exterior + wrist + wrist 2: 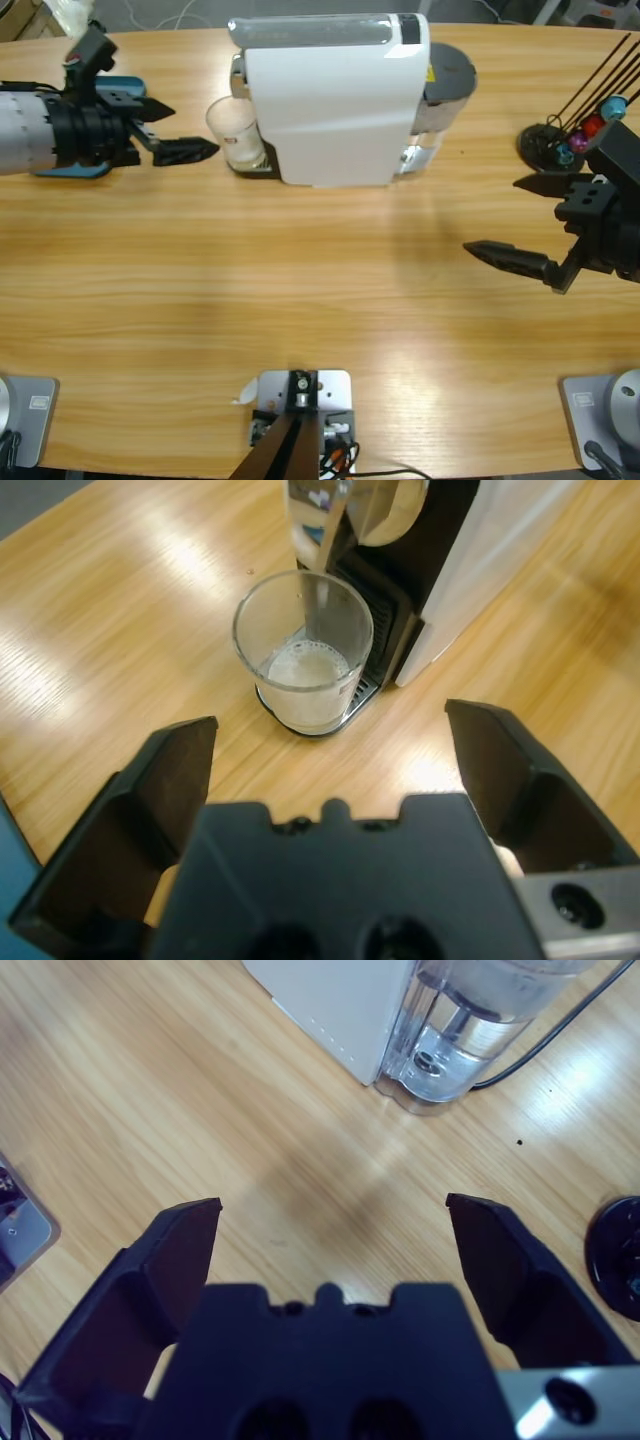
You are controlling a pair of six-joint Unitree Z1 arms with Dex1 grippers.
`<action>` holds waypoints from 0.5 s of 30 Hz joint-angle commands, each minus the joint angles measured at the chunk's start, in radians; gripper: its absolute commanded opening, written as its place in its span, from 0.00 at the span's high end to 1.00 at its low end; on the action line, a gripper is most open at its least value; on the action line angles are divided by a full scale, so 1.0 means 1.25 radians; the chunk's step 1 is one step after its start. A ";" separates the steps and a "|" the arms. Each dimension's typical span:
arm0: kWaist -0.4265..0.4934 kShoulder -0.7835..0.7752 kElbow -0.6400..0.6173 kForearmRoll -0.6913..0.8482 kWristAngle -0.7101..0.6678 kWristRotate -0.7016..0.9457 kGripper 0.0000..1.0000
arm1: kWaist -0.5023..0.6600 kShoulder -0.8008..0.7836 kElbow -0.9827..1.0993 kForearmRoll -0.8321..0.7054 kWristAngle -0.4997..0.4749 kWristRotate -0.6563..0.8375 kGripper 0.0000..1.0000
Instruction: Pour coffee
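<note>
High view: white coffee machine [335, 100] at the far middle of the wooden table [300, 290], clear glass tumbler [235, 132] on the drip tray at its left end, coffee inside hard to make out from here. Left gripper [168, 130] in from the left edge, jaws spread, tips just beside the tumbler and not touching it. Right gripper [520, 222] at the right edge, jaws spread over bare wood, well apart from the machine. Black capsule stand [560, 140] with coloured capsules at the far right.

Left wrist view: left gripper [330, 730] with jaws wide apart, nothing between them. Straight ahead, tumbler [303, 650] upright on the drip tray [362, 692] under the spout, coffee [306, 668] a pale foamy pool low in it.

Right wrist view: right gripper [333, 1215] with jaws spread over bare table. Beyond, corner of the white machine [330, 1005] and its clear water tank [460, 1030], a black cable [550, 1035] to the right.
</note>
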 commanded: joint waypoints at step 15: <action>-0.008 0.258 -0.045 -0.196 0.030 0.041 0.00 | 0.010 0.015 0.005 0.012 -0.018 -0.010 0.00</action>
